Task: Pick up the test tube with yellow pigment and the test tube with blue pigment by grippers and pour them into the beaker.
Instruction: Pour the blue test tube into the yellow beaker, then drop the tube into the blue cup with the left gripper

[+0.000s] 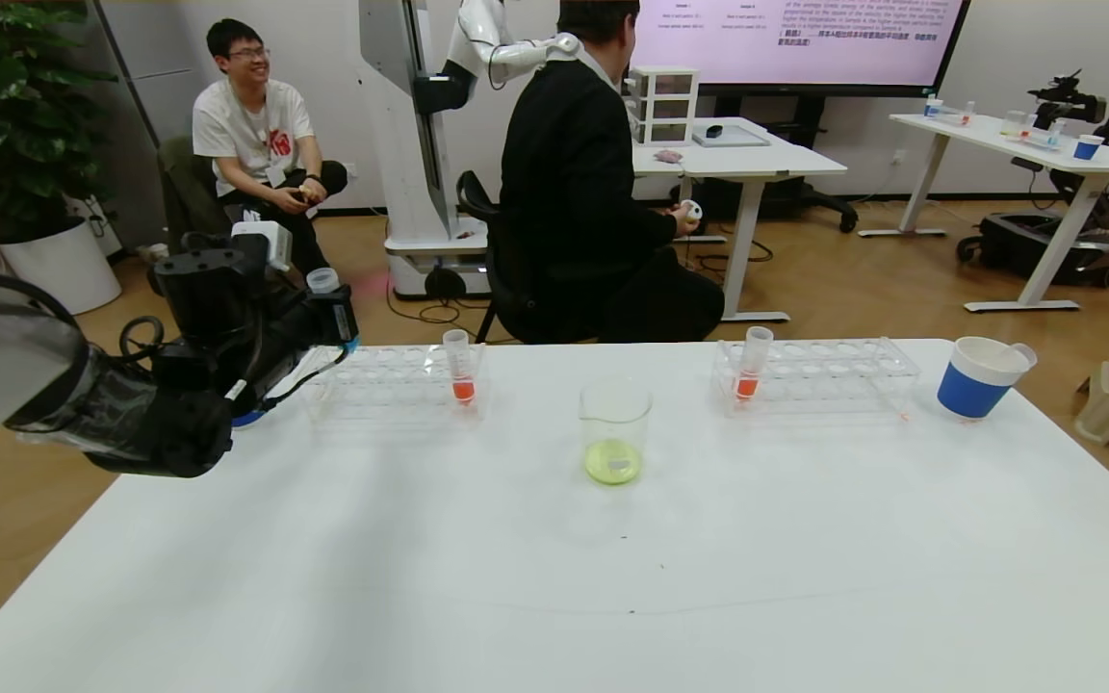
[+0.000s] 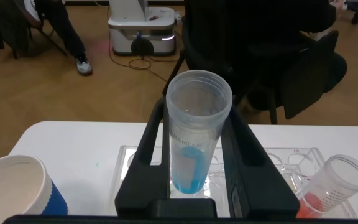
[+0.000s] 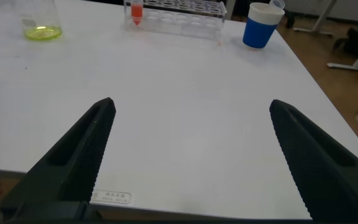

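Setting: white desk [image 1: 535,577] in an office with a wood floor; two people sit beyond it, one facing away.
Left gripper [image 1: 328,313]: raised over the desk's far left corner, above the left tube rack [image 1: 396,380]; its fingers [image 2: 244,162] are clamped on the test tube with blue pigment [image 2: 194,134].
Blue tube: held about upright, open rim uppermost, cyan liquid in its rounded tip, as the left wrist view shows.
Right gripper [image 3: 188,155]: seen only in the right wrist view, over the desk's near right part, jaws spread wide with nothing between them.
Beaker [image 1: 614,430]: stands mid-desk between the two racks, with yellow-green liquid in its bottom.
Racks: the left one holds an orange-liquid tube [image 1: 459,366]; the right tube rack [image 1: 819,373] holds another orange tube [image 1: 752,364].
Cups: blue cup with white rim [image 1: 980,375] at the far right; a second blue cup [image 2: 17,193] just beside the left rack.
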